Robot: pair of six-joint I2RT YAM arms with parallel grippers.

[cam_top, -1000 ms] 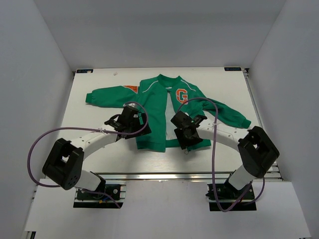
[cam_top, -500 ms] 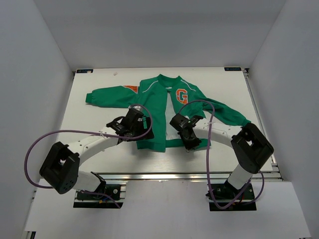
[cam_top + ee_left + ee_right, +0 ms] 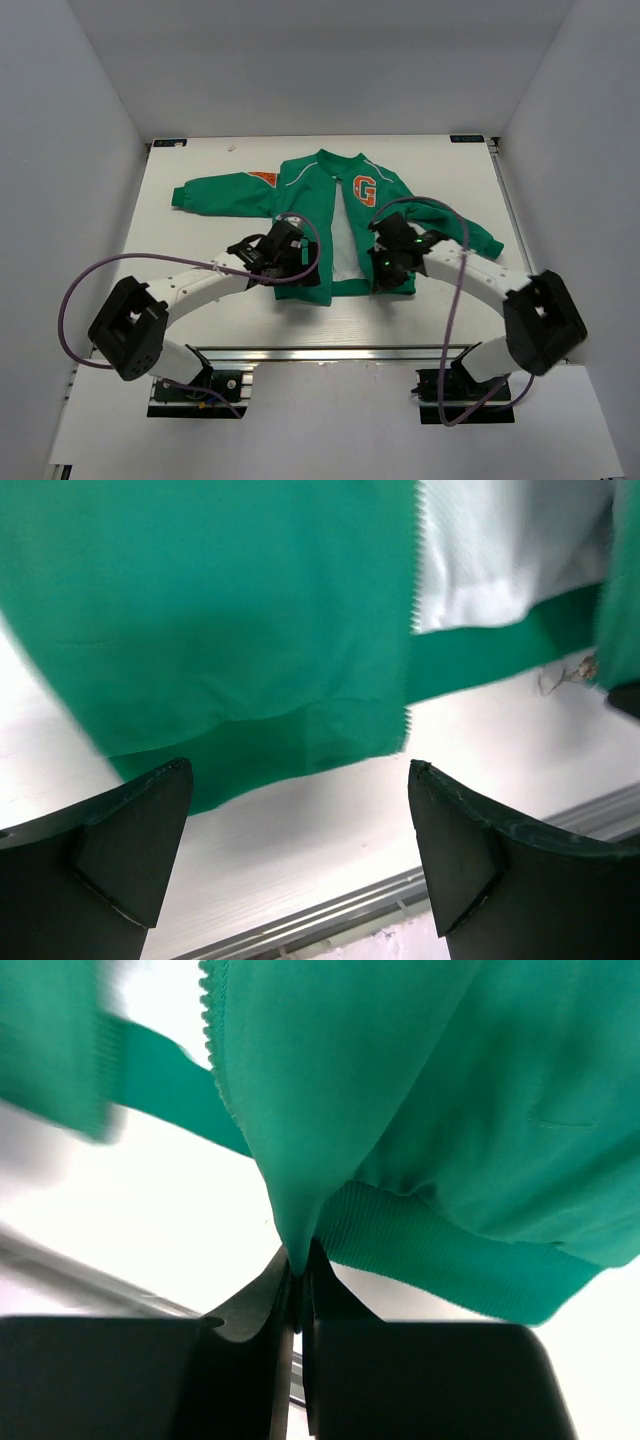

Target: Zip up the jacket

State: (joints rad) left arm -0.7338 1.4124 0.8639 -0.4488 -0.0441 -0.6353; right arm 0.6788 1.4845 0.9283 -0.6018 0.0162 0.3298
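Observation:
The green jacket (image 3: 305, 195) lies flat and unzipped on the table, its pale lining (image 3: 343, 235) showing between the front panels. My right gripper (image 3: 385, 272) is at the lower corner of the right front panel. In the right wrist view the right gripper (image 3: 297, 1260) is shut on a pinched fold of the jacket (image 3: 400, 1080) beside the ribbed hem (image 3: 440, 1255). My left gripper (image 3: 303, 272) hovers over the left panel's hem. In the left wrist view the left gripper (image 3: 300, 850) is open above the table, just below the jacket (image 3: 230, 610) and its zipper teeth (image 3: 412, 590).
The white table (image 3: 200, 235) ends in a metal rail (image 3: 330, 352) at the near edge, close to both grippers. White walls enclose the table on three sides. Purple cables (image 3: 75, 290) loop from both arms.
The right gripper has shut on the jacket's lower front corner and its arm has swung rightward. The left arm has moved right, over the left panel's hem, staying open.

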